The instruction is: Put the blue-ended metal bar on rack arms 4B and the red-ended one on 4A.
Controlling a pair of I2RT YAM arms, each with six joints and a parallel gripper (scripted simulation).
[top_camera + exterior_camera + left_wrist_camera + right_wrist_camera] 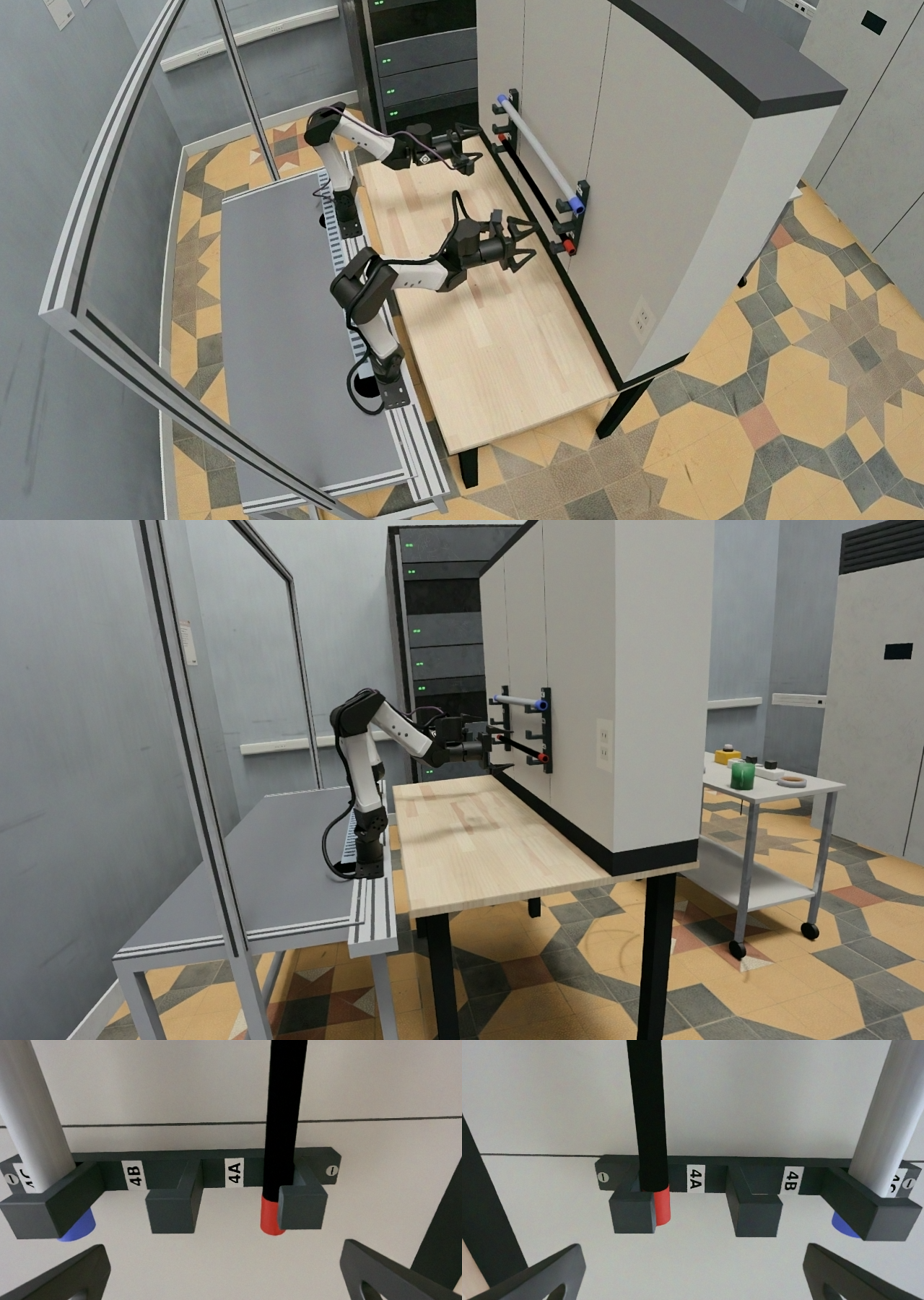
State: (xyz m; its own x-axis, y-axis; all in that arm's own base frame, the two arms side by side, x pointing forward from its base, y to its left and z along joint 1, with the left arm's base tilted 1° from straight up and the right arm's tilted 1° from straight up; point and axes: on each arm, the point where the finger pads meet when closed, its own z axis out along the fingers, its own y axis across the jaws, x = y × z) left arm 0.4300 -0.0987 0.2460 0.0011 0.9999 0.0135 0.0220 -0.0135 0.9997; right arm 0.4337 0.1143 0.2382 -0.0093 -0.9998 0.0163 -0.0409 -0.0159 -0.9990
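The silver bar with blue ends (541,154) (518,700) (34,1119) (884,1127) rests on the top pair of rack arms, whose label is partly hidden behind it and seems to read 4C. The black bar with red ends (532,187) (283,1112) (650,1112) rests on the lowest pair, just under the 4A labels (234,1172) (696,1179). The middle arms, 4B (173,1215) (756,1217), are empty. My left gripper (478,143) (225,1252) is open and empty, facing the far rack strip. My right gripper (533,239) (693,1254) is open and empty, facing the near strip.
The rack strips stand on a pale wall panel (659,167) (578,649) at the back edge of the wooden table (504,362) (478,856). Both arms reach over the table towards the wall. A white cart (800,794) stands behind the panel.
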